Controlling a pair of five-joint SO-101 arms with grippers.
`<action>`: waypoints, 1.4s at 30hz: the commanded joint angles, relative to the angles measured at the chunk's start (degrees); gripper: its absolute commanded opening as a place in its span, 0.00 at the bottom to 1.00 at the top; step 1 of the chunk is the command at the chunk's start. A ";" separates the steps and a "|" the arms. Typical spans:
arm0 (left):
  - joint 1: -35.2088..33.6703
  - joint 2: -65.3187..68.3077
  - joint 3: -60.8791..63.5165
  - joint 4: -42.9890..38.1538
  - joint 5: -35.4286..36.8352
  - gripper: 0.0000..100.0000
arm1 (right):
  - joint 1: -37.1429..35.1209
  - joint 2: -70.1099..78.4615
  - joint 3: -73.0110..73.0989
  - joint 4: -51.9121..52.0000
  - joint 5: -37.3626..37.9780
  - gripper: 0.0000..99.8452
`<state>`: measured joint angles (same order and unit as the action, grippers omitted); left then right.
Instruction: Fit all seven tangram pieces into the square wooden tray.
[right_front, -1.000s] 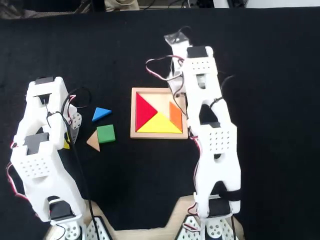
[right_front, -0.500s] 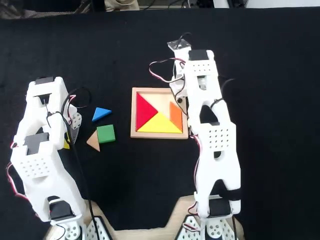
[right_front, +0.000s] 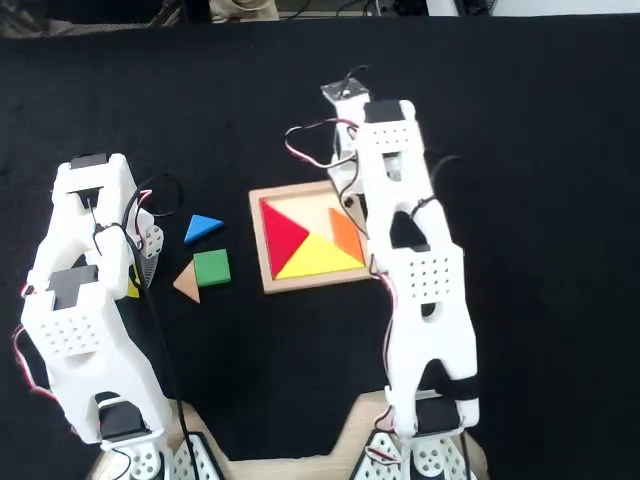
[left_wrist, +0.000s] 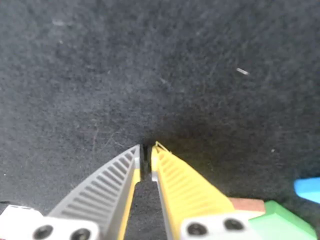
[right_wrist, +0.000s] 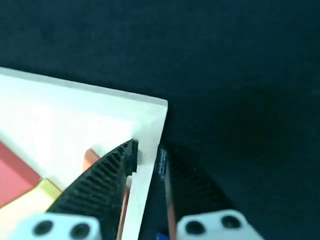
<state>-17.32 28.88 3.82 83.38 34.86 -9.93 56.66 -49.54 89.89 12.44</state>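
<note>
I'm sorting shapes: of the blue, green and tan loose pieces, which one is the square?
The green piece. It has four sides, while the tan piece beside it and the blue piece are both triangles.

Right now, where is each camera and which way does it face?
High view: fixed overhead, facing down on both arms, wooden tray, green square.
Left wrist view: on that wrist, facing cloth past the left tool; green square shared with high.
Right wrist view: on that wrist, facing the right tool clamping the wooden tray, likewise shared.
</note>
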 joint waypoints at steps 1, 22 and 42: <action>2.07 0.18 -1.54 -0.88 0.18 0.06 | -2.81 -0.40 -1.45 0.79 0.79 0.01; 1.98 0.18 -1.54 -0.97 0.26 0.06 | 6.86 -33.45 9.89 10.99 27.96 0.18; 1.98 0.18 -1.27 -0.97 0.18 0.06 | 13.45 -96.48 98.68 -32.09 42.20 0.18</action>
<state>-17.32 28.88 3.82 83.38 34.86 3.08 -34.15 37.58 65.98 54.02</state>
